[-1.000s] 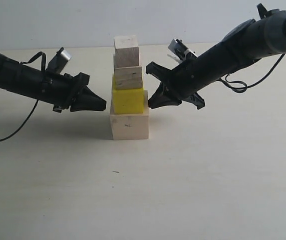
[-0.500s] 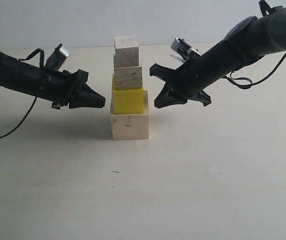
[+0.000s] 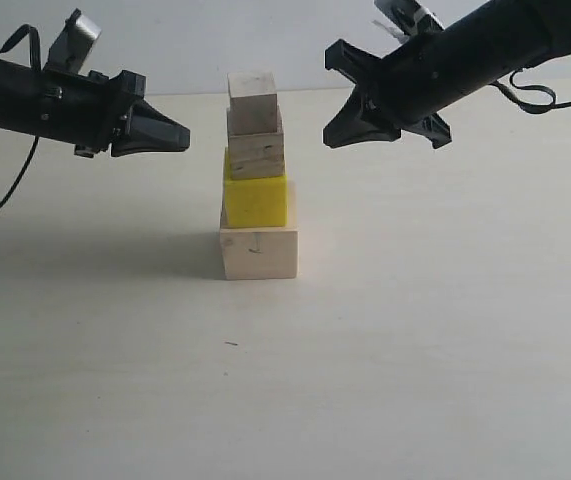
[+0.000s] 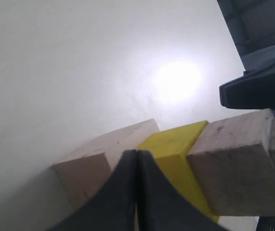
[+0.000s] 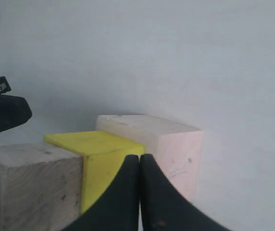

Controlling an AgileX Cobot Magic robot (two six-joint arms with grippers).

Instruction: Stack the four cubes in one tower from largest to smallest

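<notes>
**Exterior view: closed pincers flank the finished tower**

You hold the left pincer [image 3: 181, 138] and right pincer [image 3: 331, 136] empty, jaws pressed together. Each is clear of the tower [image 3: 255, 175], which stands on the table [image 3: 415, 350] between their tips. That clearance probably keeps the column from being nudged. Below tip level sit the large pale cube [image 3: 257, 252] and the yellow cube [image 3: 256, 201]. The plywood cube [image 3: 256, 154] is level with the tips, and the smallest cube [image 3: 253, 102] is above them. Edges sit slightly askew.

exterior: frontal, slanting down | wrists: close, flanking, perhaps downward | shared: tower [image 3: 256, 200]
</notes>
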